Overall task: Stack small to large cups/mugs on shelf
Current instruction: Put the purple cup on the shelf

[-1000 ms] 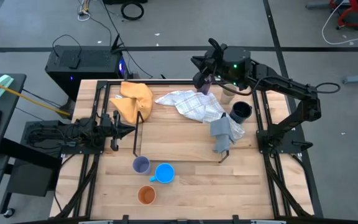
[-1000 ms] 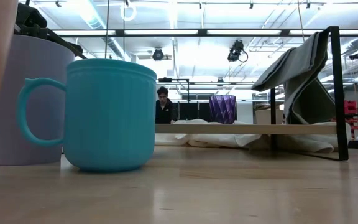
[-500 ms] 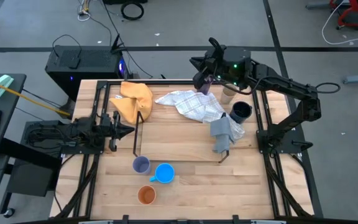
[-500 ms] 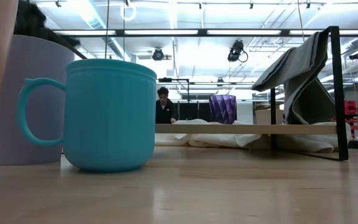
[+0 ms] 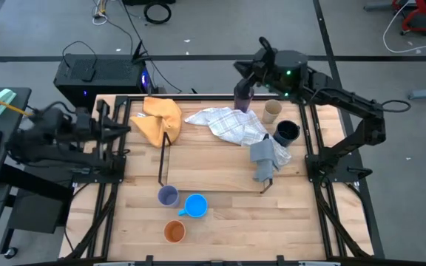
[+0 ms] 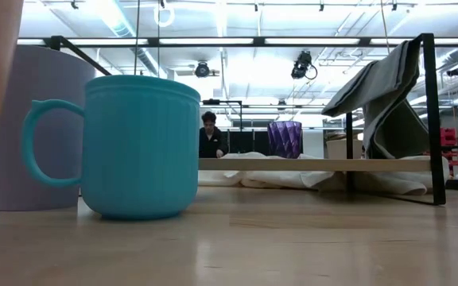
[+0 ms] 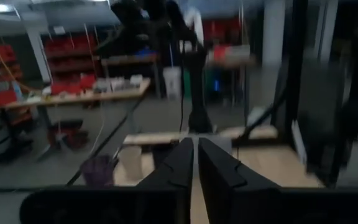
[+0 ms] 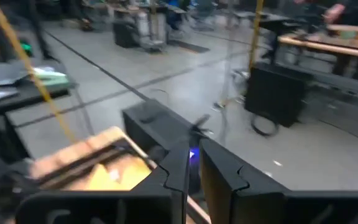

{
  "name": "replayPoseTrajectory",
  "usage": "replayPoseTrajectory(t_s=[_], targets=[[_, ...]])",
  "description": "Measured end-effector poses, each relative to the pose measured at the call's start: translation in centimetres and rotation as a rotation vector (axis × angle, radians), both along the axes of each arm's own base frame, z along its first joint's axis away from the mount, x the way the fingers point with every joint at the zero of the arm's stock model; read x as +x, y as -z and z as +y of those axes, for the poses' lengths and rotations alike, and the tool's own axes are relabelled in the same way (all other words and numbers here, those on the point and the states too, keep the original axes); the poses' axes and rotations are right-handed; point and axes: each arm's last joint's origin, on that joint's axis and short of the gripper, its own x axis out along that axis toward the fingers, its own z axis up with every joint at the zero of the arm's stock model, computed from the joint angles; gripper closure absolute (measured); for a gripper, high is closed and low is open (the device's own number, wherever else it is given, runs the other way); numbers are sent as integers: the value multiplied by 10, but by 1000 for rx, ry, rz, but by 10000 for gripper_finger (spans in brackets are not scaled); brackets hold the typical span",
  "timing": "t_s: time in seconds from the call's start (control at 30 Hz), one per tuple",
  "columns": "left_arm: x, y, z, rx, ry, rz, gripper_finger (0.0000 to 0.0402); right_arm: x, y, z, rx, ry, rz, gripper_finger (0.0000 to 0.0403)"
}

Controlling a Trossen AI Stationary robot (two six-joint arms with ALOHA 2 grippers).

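A: Left end effector [image 7: 196,144] has swung back off the tabletop [image 5: 228,222] – fingers pressed together, empty.

B: Right end effector [image 8: 194,147], slightly open, has let go of the purple cup [image 5: 242,96] – standing at the back edge, not yet on the shelf [image 5: 160,162].

The left gripper [image 7: 196,163] shows as two dark fingers [image 7: 178,168] rising from the wrist housing, their tips nearly touching with only a thin slit between them and nothing held. Beyond the tips lies the pale wooden table [image 7: 272,171]. To one side of the fingers, farther out, stand a purple cup [image 7: 97,170] and a tan cup [image 7: 130,160] just beside it. Past the fingertips a dark upright post [image 7: 197,93] rises from the table's far edge, with the other arm [image 7: 143,22] reaching in high above it. A thick black frame bar [image 7: 299,68] stands off to the other side. Behind all this the room holds a workbench [image 7: 73,98] and red shelving [image 7: 61,62], blurred.
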Motion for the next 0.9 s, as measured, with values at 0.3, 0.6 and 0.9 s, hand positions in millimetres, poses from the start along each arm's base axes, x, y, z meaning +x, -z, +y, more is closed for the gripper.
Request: replayPoseTrajectory(t_s=[0.3, 0.6, 0.9], targets=[[45, -83, 0, 234, -18, 197, 365, -33, 0, -17, 11, 120, 108, 373], [76, -104, 15, 229, -172, 220, 362, -35, 35, -72, 119, 116, 347, 386], [107, -99, 31, 169, -257, 247, 319, -46, 79, -145, 318, -25, 446, 345]])
